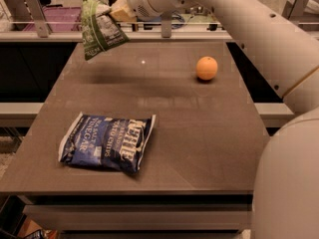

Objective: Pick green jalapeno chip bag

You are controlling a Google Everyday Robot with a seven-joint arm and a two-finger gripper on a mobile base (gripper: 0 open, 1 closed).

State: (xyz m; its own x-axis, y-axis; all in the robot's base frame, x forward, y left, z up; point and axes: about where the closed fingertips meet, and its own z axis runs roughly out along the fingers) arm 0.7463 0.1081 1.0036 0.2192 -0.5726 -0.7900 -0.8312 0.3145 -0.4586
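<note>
The green jalapeno chip bag (99, 28) hangs in the air above the far left corner of the brown table (199, 128), tilted, with its white label facing me. My gripper (118, 12) is at the bag's upper right edge, shut on it and holding it clear of the tabletop. The white arm reaches in from the right across the top of the view.
A larger dark-blue salt & vinegar chip bag (107, 142) lies flat at the front left of the table. An orange (207, 67) sits at the back right. A metal rail with posts (167, 26) runs behind the table's far edge.
</note>
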